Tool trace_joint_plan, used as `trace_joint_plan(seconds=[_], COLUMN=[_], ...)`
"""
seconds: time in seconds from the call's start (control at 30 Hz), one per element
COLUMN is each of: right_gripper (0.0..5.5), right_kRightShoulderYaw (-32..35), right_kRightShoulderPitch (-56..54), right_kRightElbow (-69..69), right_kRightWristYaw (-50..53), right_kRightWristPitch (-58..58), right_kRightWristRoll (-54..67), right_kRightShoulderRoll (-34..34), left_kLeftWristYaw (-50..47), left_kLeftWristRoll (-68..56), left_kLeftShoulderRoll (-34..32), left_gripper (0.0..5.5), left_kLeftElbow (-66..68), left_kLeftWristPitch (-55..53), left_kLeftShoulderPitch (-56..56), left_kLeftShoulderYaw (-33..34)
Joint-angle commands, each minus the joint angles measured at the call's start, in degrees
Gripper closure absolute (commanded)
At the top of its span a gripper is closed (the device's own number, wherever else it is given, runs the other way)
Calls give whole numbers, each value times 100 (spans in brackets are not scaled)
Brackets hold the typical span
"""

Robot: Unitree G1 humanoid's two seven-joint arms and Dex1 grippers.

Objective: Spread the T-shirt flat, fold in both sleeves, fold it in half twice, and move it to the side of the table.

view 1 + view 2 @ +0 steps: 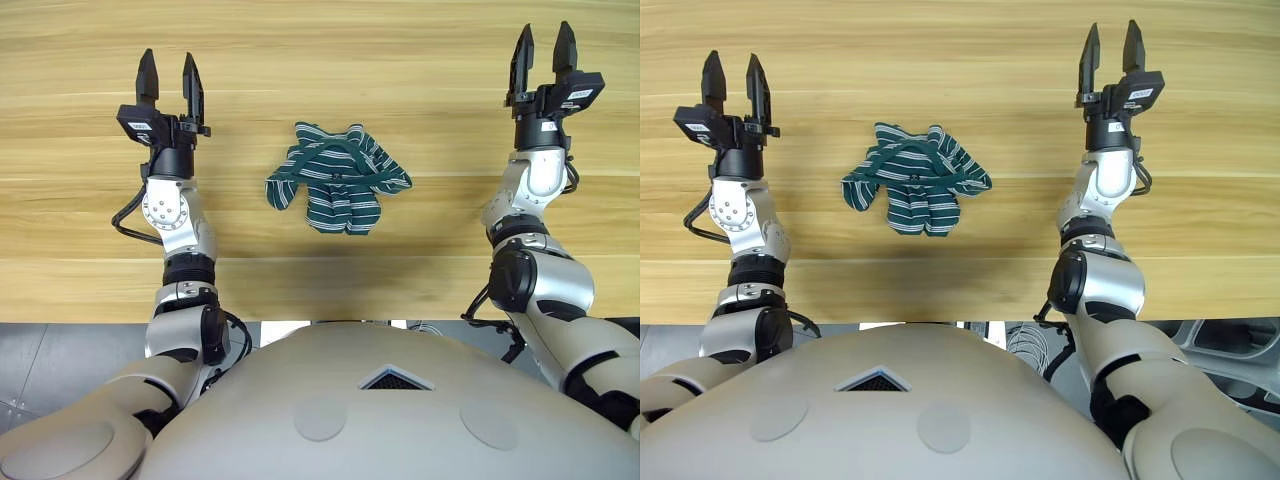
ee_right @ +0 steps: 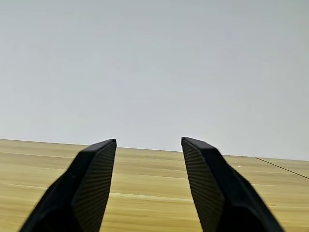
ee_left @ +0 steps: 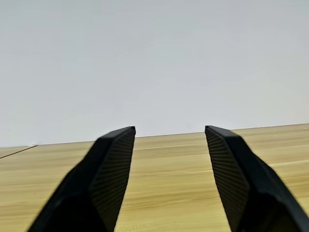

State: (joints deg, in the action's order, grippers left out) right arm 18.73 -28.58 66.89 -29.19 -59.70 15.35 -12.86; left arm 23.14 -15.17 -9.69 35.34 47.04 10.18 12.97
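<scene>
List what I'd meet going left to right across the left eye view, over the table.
left gripper, open → T-shirt, crumpled in a heap → right gripper, open

The T-shirt [image 1: 337,178] lies on the table [image 1: 320,40]. The left gripper [image 1: 168,56] is well left of the T-shirt, the right gripper [image 1: 544,27] well right of it, both a little beyond it.
</scene>
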Motion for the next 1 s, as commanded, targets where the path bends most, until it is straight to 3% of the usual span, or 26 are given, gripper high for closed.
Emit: trace_joint_plan(seconds=[0.03,1.0], right_gripper=[302,302], right_kRightShoulderYaw=[-14,-51], right_kRightShoulderPitch=[-115,-130], right_kRightElbow=[31,47], right_kRightWristYaw=[81,195], right_kRightWristPitch=[18,4], right_kRightWristRoll=[-94,-235], right_kRightShoulderRoll=[-25,-46], left_kLeftWristYaw=[-30,-8], left_kLeftWristRoll=[39,25], left_kLeftShoulderRoll=[-8,-24], left_gripper=[293,293], left_kLeftElbow=[-18,12], left_kLeftWristPitch=[39,39], left_kLeftShoulderPitch=[-9,11], left_kLeftShoulderYaw=[-2,15])
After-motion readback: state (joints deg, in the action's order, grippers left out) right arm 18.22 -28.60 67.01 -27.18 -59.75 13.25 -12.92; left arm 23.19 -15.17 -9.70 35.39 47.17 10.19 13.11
